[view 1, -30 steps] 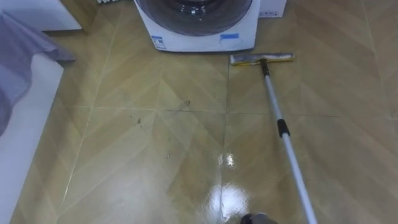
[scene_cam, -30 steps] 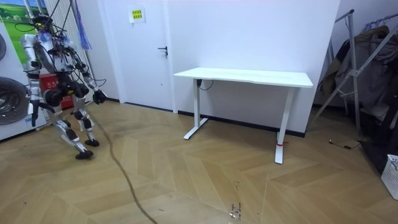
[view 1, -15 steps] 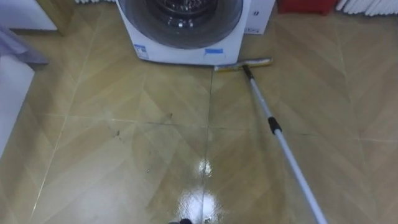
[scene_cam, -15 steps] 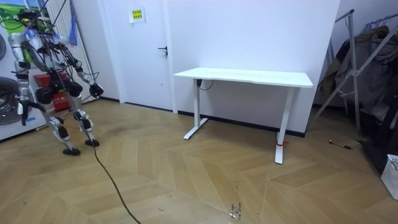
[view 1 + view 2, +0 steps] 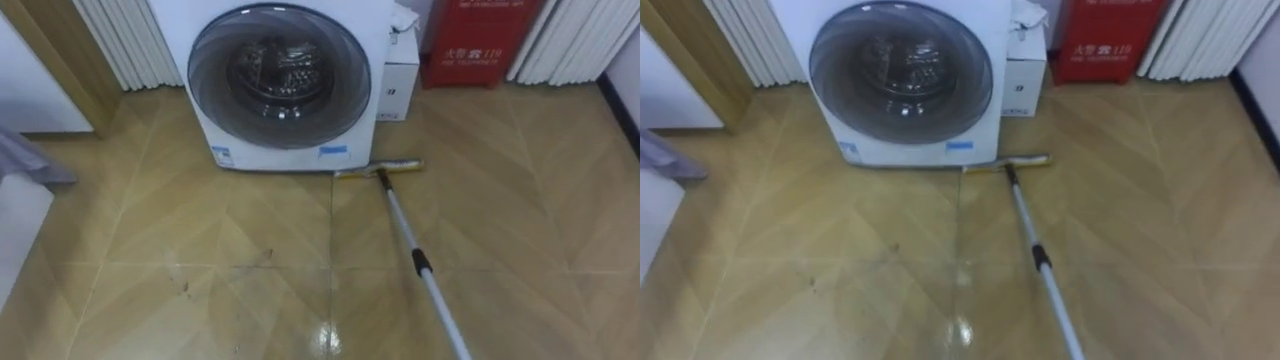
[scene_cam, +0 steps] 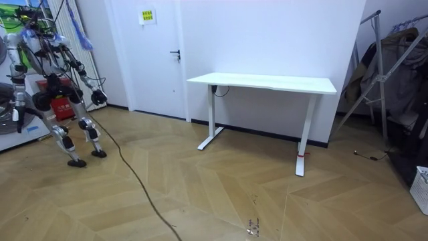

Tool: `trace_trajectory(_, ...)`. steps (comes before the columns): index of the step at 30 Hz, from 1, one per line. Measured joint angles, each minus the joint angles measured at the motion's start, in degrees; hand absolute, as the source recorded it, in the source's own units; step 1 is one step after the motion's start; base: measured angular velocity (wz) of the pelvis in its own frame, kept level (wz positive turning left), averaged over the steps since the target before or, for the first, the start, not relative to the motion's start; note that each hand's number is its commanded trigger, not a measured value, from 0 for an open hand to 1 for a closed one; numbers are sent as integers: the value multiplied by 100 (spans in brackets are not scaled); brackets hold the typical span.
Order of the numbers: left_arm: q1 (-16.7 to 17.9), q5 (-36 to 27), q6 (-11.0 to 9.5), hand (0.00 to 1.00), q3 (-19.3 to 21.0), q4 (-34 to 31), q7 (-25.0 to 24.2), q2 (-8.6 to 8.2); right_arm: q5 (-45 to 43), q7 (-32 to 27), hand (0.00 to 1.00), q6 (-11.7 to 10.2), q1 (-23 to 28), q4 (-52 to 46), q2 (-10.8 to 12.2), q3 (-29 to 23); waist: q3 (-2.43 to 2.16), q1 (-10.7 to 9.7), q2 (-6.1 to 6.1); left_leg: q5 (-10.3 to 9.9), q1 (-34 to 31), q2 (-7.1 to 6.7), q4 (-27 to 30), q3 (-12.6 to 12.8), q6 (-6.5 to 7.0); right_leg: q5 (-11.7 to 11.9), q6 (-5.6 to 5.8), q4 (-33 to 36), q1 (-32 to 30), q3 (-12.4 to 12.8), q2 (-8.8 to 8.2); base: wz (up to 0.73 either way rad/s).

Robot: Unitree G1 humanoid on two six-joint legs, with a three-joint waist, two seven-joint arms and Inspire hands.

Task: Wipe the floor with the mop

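Observation:
A mop lies on the wooden floor, its flat yellow-edged head (image 5: 378,168) against the foot of the washing machine (image 5: 285,85). Its silver pole (image 5: 420,265) with a black collar runs down to the right and leaves the left eye view at the bottom edge. In the room view I stand at the far left facing the machine. My right hand (image 6: 98,97) is out to the room view's right, and my left hand (image 6: 16,116) hangs low by the machine. Both are too small there to read. Dark smudges (image 5: 185,287) mark the floor, beside a shiny wet patch (image 5: 325,335).
A red cabinet (image 5: 480,40) and a white box (image 5: 400,85) stand right of the machine, with white ribbed panels (image 5: 120,40) at the back. A grey cloth (image 5: 30,165) lies at the left. A white desk (image 6: 264,84) stands mid-room.
The eye view has tilted up and the room view shows me stepping left toward the machine. The machine's whole round door and the red cabinet's lower part now show. The mop head stays at the machine's foot.

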Motion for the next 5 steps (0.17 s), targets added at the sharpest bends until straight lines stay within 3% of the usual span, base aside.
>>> trace_trajectory(2,8,3,23,0,67,-8,0,-11,-5,41,100,6,34,-5,59,0,4,4,-58,8,159,-6,-107,0,-14,15,-9,-112,162,7,5,-3)
trace_trajectory(5,19,159,75,0,107,-120,-2,-98,-19,95,100,13,69,-2,62,-3,-1,13,-29,7,287,-9,-118,-2,-17,19,-12,-144,282,9,4,-4)
